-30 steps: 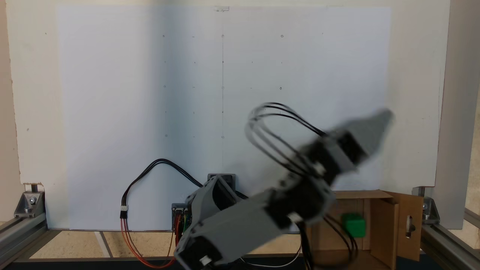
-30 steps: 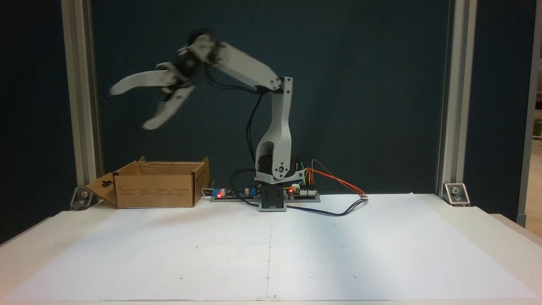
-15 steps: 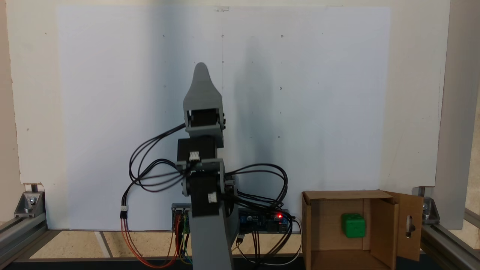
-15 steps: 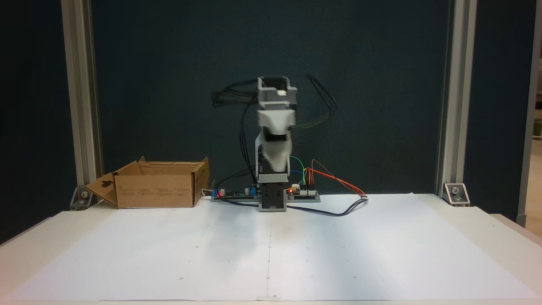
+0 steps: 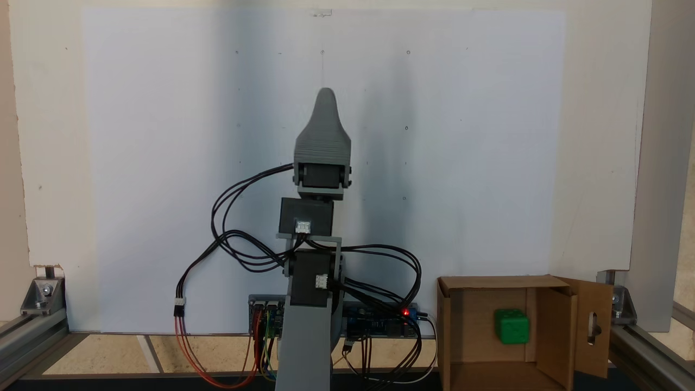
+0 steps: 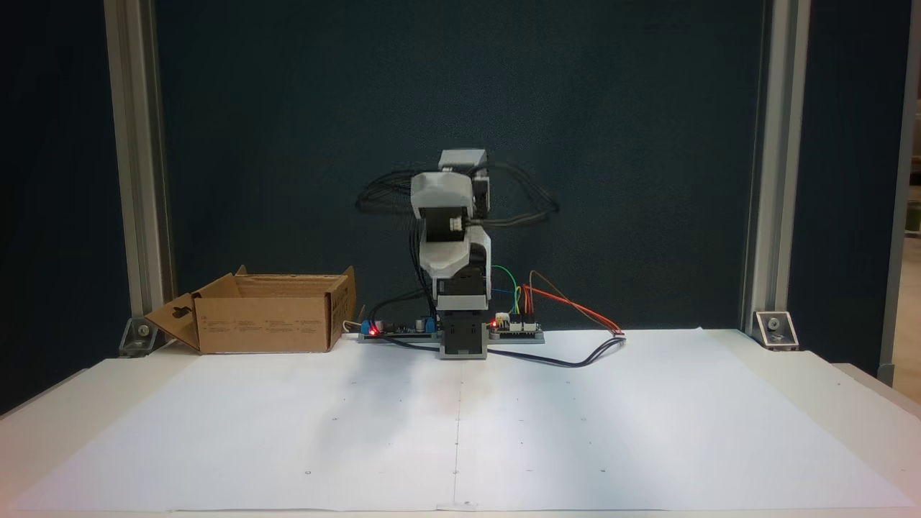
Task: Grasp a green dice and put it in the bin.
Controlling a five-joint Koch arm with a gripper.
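With the green dice (image 5: pixel 512 326) lying in the bin (image 5: pixel 486 282) at four o'clock, the gripper (image 5: pixel 325 98), jaws open, had swung back to centre

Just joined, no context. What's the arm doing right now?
Nothing is being handled at this moment. The green dice already lies inside the bin, the open cardboard box beside the arm's base. The gripper holds nothing and points out over the white paper sheet, well away from the bin. Its jaws line up one behind the other only from above; the front view shows a gap between them, so they are open. From how things lie, the drop looks done.
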